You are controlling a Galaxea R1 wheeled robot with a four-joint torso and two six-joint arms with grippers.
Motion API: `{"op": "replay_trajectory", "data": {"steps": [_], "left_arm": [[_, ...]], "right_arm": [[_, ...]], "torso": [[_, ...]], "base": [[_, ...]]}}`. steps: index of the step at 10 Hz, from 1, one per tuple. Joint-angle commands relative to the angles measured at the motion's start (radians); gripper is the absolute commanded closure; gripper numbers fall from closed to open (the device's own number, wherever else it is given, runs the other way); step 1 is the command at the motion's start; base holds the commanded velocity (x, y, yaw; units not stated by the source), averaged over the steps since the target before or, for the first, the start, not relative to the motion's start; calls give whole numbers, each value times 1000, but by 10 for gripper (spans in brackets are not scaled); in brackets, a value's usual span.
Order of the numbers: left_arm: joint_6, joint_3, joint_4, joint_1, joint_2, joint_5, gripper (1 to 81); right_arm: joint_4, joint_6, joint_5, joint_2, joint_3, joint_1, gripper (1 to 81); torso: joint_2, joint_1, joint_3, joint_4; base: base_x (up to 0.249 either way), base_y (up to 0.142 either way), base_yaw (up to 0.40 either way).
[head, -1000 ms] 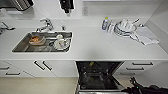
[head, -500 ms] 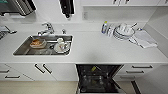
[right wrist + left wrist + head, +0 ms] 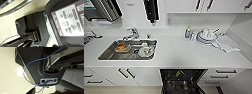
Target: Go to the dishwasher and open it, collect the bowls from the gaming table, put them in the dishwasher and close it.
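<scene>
I see the white worktop (image 3: 184,53) run across the middle of the head view, with a wide bare patch between the sink and the plates. Its front edge sits just above the dishwasher (image 3: 181,81), which is open at the bottom middle, dark inside, with racks showing. White drawers (image 3: 224,73) stand on both sides of it. The sink (image 3: 127,50), at middle left, holds a bowl (image 3: 122,47) with something orange and some white dishes (image 3: 145,51). Stacked plates (image 3: 206,37) and a cloth (image 3: 227,45) lie at the upper right. The whole view has slid a little since half a second ago, so my camera moved. I cannot tell how either tool stands.
</scene>
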Motion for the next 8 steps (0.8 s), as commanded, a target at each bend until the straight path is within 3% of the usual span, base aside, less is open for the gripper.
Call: {"op": "replay_trajectory", "data": {"steps": [1, 4, 8], "left_arm": [[9, -4, 4, 26, -13, 44, 10], [10, -4, 4, 21, -12, 40, 10], [10, -4, 4, 20, -15, 39, 10]], "right_arm": [[-9, -59, 30, 67, -84, -76, 10], [-11, -91, 34, 133, -110, -110, 10], [-35, -104, 4, 269, -149, -46, 10]], "torso": [[-98, 63, 0, 0], [-202, 129, 0, 0], [-340, 215, 2, 0]], "base": [[0, 0, 0], [0, 0, 0], [0, 0, 0]]}}
